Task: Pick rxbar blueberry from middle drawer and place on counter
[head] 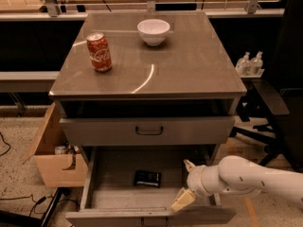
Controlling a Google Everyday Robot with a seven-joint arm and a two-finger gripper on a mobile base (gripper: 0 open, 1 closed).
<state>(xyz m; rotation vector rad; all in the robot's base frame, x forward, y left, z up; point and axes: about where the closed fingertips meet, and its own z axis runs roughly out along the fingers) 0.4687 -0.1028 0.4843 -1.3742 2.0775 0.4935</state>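
The counter [189, 74] was a glossy grey-brown top, streaked by a curved glare near its front. 2 things stood on it, well apart: a red soda can [100, 52] upright near the left edge, and a white bowl [153, 31] toward the back, near the middle. The gripper [183, 183] hung far below, over the right side of the open middle drawer [113, 188], with its fingers spread.
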